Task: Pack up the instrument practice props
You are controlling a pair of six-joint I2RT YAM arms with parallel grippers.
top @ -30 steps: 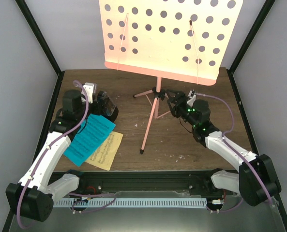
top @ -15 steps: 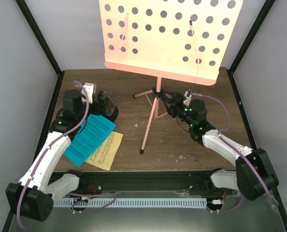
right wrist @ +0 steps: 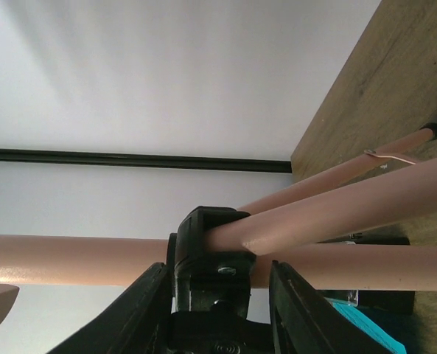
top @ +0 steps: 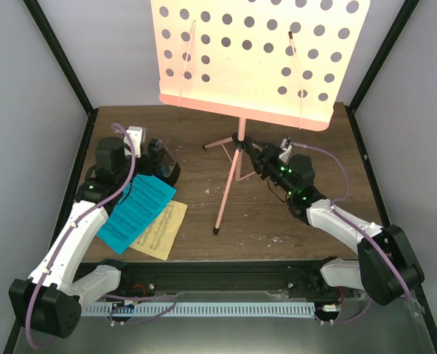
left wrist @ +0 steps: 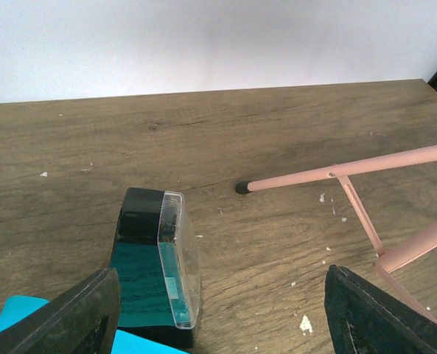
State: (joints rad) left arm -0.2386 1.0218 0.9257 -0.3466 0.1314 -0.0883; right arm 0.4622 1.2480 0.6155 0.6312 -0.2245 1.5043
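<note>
the pink music stand (top: 236, 166) stands upright at the back middle of the counter (top: 277, 221), its punched desk (top: 251, 59) spread wide above the tripod. the right pincer (right wrist: 214, 313) is parted around the black collar (right wrist: 212, 247) where the legs meet, with a sliver of gap on at least one side, so it does not look clamped. the left pincer (left wrist: 218, 317) hangs wide open and empty above the metronome (left wrist: 158, 265), which sits on the edge of the cyan page (top: 135, 212) over the yellow page (top: 163, 232). the stand looks top-heavy: a low tug at the collar may tip the desk over or swing a leg into the metronome.
</note>
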